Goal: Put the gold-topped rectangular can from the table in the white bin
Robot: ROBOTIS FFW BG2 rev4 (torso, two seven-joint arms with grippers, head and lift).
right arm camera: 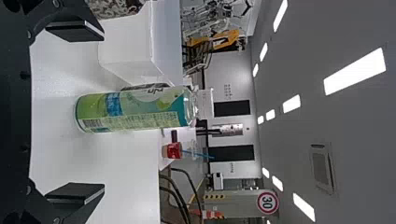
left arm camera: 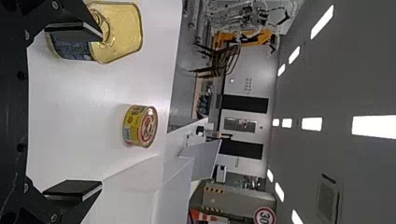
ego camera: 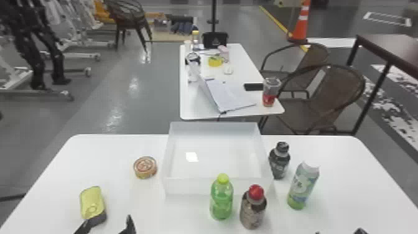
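Gold-topped rectangular can (ego camera: 92, 202) noted in the head view on the white bench (ego camera: 342, 165), outside the white bin (ego camera: 186, 186) and towards the robot's left. Left hand (ego camera: 106, 225), cut off by the bottom edge, is released, one finger overlapping the can's near end; contact cannot be confirmed. Right hand (ego camera: 339, 232) shows mere fingertips. Green bottle (ego camera: 221, 200) and red-capped bottle (ego camera: 253, 208) partly mask the bin's near wall.

Left wrist view: left hand (left arm camera: 102, 111) spread wide, one finger obscuring part of the can; round tin (left arm camera: 140, 126) fully visible, bin cropped.

Right wrist view: right hand (right arm camera: 104, 111) released; green-and-blue bottle (right arm camera: 130, 109) largely hides a dark item behind.
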